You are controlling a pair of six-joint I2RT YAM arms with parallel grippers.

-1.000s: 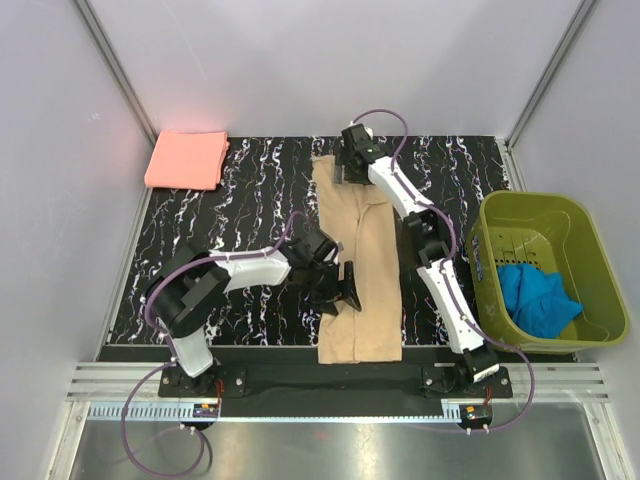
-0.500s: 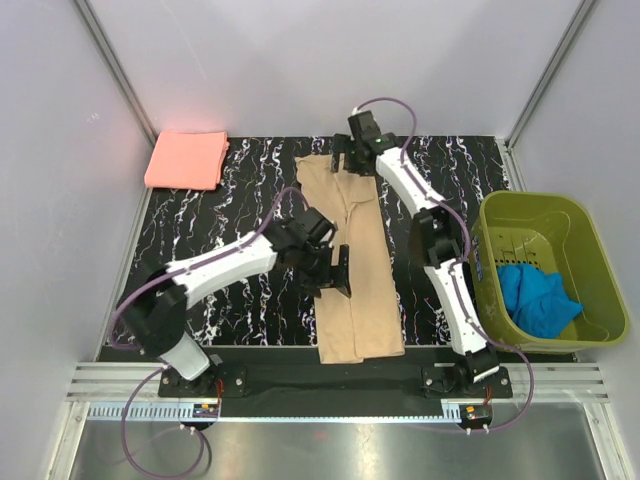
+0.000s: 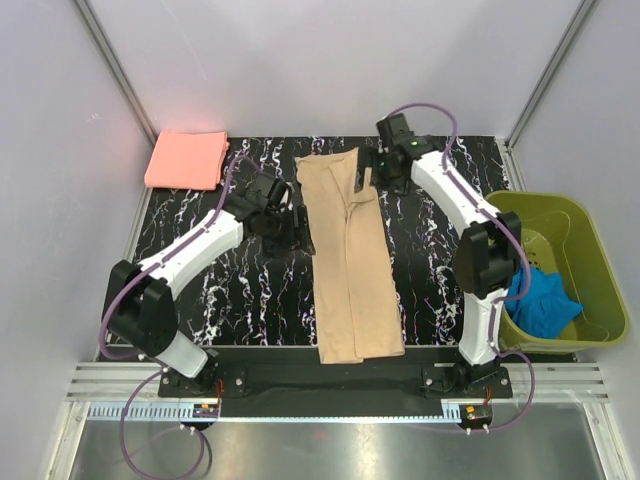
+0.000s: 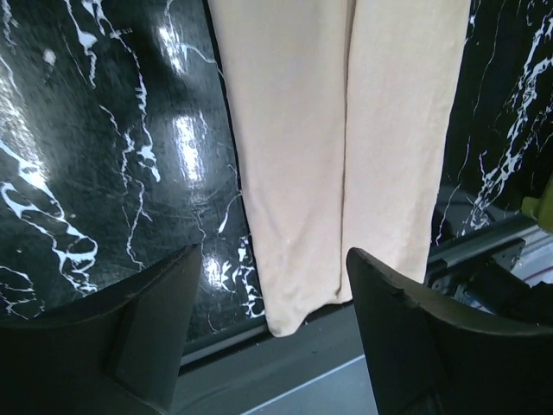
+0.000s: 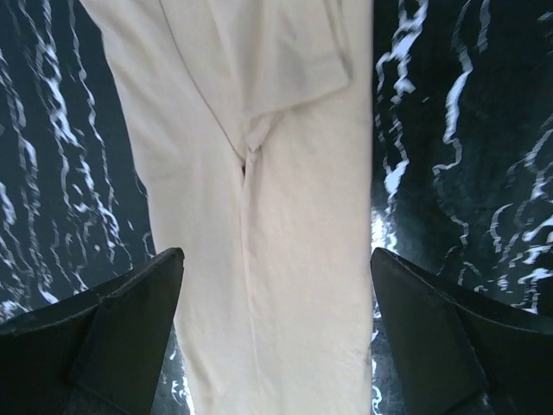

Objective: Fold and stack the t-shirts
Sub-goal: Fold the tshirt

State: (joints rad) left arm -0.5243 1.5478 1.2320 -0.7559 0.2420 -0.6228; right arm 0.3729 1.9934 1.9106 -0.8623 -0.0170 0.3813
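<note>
The tan-beige t-shirt (image 3: 348,262) lies folded lengthwise as a long strip down the middle of the black marbled table (image 3: 200,290). Its near end hangs over the front edge. The salmon-pink t-shirt (image 3: 187,159) lies folded at the far left corner. My left gripper (image 3: 287,222) is open and empty, just left of the strip's far half. In the left wrist view (image 4: 275,255) it hovers over the tan shirt (image 4: 346,130). My right gripper (image 3: 372,172) is open and empty at the strip's far right corner. In the right wrist view (image 5: 276,255) the tan shirt (image 5: 285,173) with a folded-in sleeve lies below.
An olive-green plastic basket (image 3: 545,198) stands at the right edge of the table and holds a blue cloth (image 3: 540,300). The right arm's forearm reaches past the basket's left rim. Grey walls close in the back and both sides.
My left gripper has moved off the middle of the tan shirt, away and to the left. My right gripper has shifted right along the far end. The shirt's far end shifted slightly left.
</note>
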